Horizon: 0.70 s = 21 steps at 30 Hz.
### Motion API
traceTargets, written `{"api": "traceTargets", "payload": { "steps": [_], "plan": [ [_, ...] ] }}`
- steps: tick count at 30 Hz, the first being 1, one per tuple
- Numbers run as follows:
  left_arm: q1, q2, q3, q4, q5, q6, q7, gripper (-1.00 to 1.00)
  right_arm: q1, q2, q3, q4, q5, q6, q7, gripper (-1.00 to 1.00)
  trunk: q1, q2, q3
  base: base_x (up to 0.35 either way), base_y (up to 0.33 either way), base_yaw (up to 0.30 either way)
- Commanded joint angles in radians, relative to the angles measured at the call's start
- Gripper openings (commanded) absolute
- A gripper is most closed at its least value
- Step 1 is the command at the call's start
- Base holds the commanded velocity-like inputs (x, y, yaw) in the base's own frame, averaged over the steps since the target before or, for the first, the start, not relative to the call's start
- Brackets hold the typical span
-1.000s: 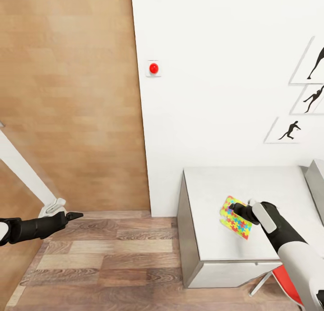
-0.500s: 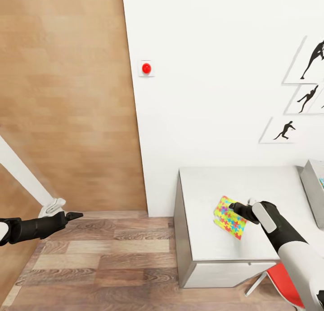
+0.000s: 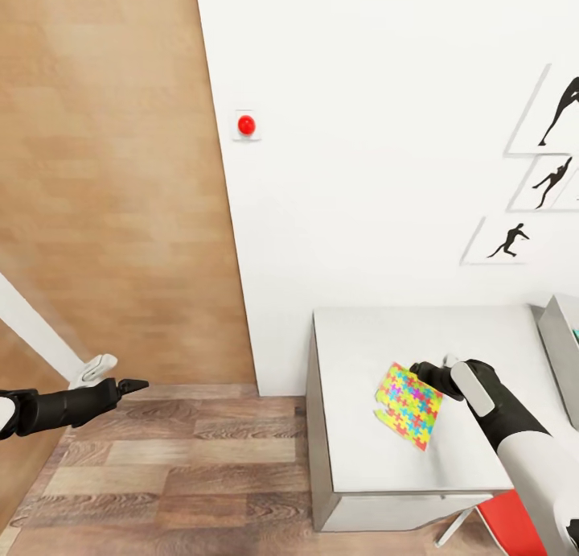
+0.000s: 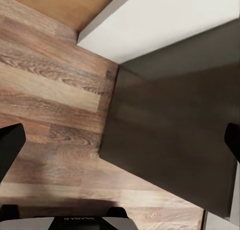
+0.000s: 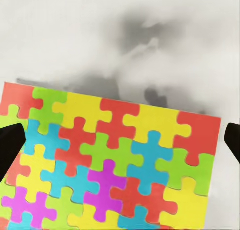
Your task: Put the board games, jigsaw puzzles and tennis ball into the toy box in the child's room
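We've got the jigsaw puzzle point(image 3: 408, 405) lying on the table, under the open right gripper point(image 3: 421, 372): red, yellow, green, blue, pink pieces. Left gripper point(image 3: 137, 385) state unclear.

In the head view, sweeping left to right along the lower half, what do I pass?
Left gripper over the wood floor → table left edge → jigsaw puzzle → right gripper at the puzzle's upper right corner → toy box at the frame's right edge.
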Motion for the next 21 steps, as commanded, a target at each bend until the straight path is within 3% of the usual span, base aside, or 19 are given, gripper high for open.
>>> {"api": "traceTargets", "payload": {
  "steps": [1, 21],
  "plan": [
    [-0.001, 0.000, 0.001, -0.001, 0.010, 0.003, 0.010, 1.00, -0.001, -0.001, 0.006, -0.001, -0.011, 0.001, -0.010, 1.00, 0.001, -0.002, -0.002, 0.074, 0.037, 0.000],
    [-0.001, 0.000, 0.000, -0.001, 0.010, 0.003, 0.010, 1.00, -0.003, 0.000, 0.006, 0.001, -0.011, 0.003, -0.010, 1.00, 0.001, -0.002, -0.007, 0.006, 0.008, 0.000]
  ]
}}
